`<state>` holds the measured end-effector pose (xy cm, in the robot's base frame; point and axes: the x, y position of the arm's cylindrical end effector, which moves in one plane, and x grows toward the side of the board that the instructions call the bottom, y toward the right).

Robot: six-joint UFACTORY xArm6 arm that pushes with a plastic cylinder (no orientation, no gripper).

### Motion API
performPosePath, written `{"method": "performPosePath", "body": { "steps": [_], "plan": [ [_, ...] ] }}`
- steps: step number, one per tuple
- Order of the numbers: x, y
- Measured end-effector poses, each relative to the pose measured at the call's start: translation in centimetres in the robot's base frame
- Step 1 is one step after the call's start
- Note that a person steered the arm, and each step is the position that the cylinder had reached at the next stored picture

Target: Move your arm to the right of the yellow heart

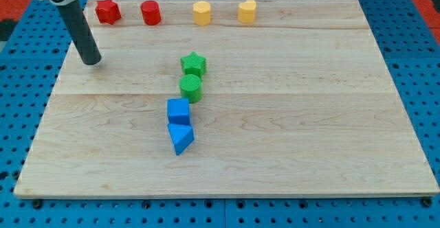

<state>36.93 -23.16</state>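
Wooden board (289, 139) on blue pegboard (419, 56). The rod leans in from the view's top left, my tip (91, 61) resting on the board at about 8 o'clock from the yellow heart (247, 11), well apart. It has no jaws to report. Between them along the top edge: red star (108, 11), red cylinder (150, 13), yellow hexagonal block (201, 13). No writing is legible.

One camera looks down at a slant from the near edge of the wooden board (275, 118), fairly close
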Motion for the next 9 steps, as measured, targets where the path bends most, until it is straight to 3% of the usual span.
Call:
{"method": "performPosePath", "body": {
  "steps": [6,8,9],
  "plan": [
    [0.1,1.0],
    [-4.2,17.1],
    [-4.2,20.7]
  ]
}}
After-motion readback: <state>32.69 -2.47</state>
